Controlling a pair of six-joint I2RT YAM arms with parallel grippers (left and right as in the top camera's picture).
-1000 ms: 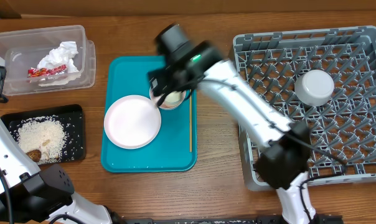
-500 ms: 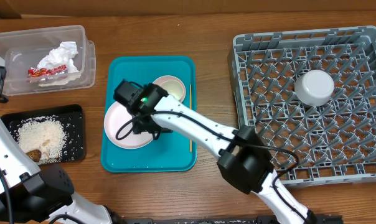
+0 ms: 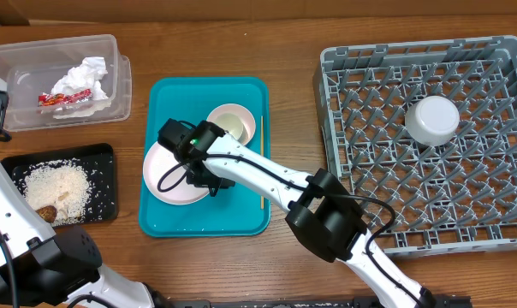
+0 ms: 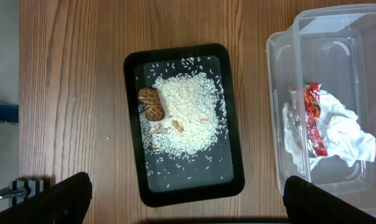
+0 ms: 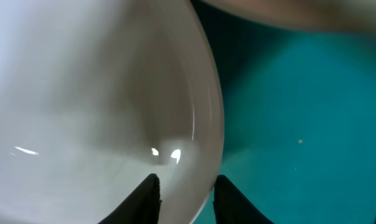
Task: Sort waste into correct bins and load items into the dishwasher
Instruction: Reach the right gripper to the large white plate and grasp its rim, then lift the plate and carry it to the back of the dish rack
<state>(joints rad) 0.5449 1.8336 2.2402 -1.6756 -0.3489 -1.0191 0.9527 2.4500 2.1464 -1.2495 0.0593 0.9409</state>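
Overhead, right gripper (image 3: 209, 178) low at the right rim of the pale pink plate (image 3: 169, 167) on the teal tray (image 3: 207, 218), left wrist, left gripper (image 4: 187, 186) spread wide and empty above the black tray (image 4: 194, 177), right wrist, fingers (image 5: 152, 193) straddling the plate's rim, narrowly apart, pinching or not cannot be told.

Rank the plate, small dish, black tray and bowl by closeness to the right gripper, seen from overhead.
1. Plate: at the right gripper.
2. Small dish: just beyond it.
3. Black tray: far left.
4. Bowl: far right, in the rack.
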